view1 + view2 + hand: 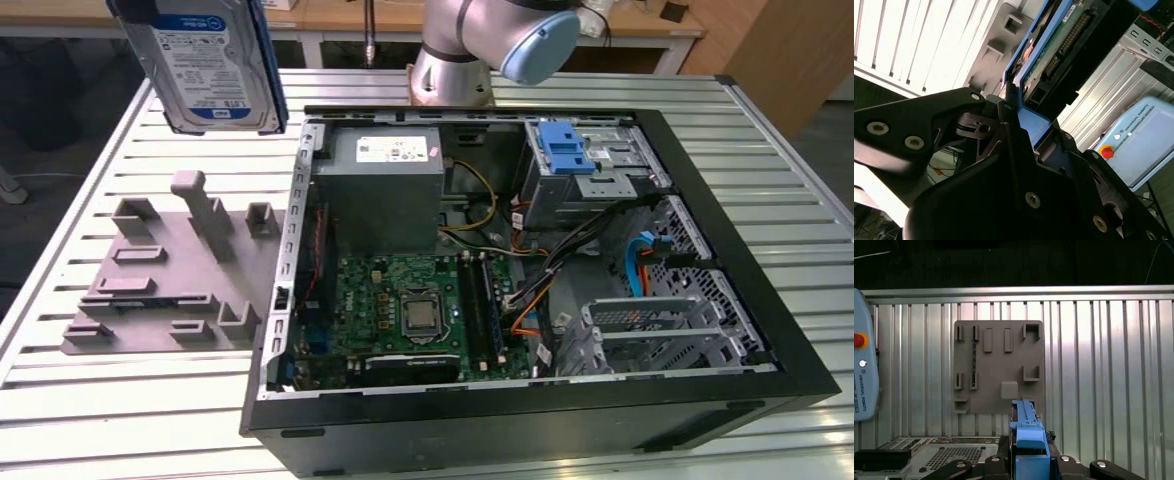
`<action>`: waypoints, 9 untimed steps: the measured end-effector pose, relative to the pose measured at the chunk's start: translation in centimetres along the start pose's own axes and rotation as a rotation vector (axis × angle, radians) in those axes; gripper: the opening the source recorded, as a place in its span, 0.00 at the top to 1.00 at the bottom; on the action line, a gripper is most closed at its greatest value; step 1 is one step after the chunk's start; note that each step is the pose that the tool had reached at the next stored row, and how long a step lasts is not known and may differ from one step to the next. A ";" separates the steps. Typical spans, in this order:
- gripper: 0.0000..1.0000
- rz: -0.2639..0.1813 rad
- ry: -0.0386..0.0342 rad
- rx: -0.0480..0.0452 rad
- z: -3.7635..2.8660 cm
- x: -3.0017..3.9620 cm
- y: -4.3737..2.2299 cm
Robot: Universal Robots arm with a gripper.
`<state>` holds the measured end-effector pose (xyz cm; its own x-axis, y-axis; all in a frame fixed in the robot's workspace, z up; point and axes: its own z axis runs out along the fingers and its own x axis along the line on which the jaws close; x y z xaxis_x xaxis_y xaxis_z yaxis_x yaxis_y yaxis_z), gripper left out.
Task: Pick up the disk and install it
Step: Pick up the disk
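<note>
The pincer (1021,117) is pressed together on the blue frame of the disk (1054,45), pinching it edge-on. In the exterior view the disk (214,60) hangs upright in the air, label facing the camera, above the grey plate (160,280) and clear of it. The plate lies on the slatted bench (134,420) just beside the open case (534,410), on the exterior view's left. Inside the case sit a power supply (380,190), a green board (414,310) and a blue latch (567,150) on a metal cage.
</note>
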<state>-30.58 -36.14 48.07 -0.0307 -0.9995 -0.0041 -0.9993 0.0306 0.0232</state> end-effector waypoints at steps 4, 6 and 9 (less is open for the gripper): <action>0.64 0.000 0.0000 -0.0001 -0.02 0.12 -0.69; 0.64 0.000 0.0000 -0.0003 -0.03 0.17 -0.98; 0.64 0.000 0.0000 -0.0002 -0.03 0.25 -1.42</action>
<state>-29.17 -36.43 48.07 -0.0308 -0.9995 -0.0041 -0.9993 0.0306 0.0234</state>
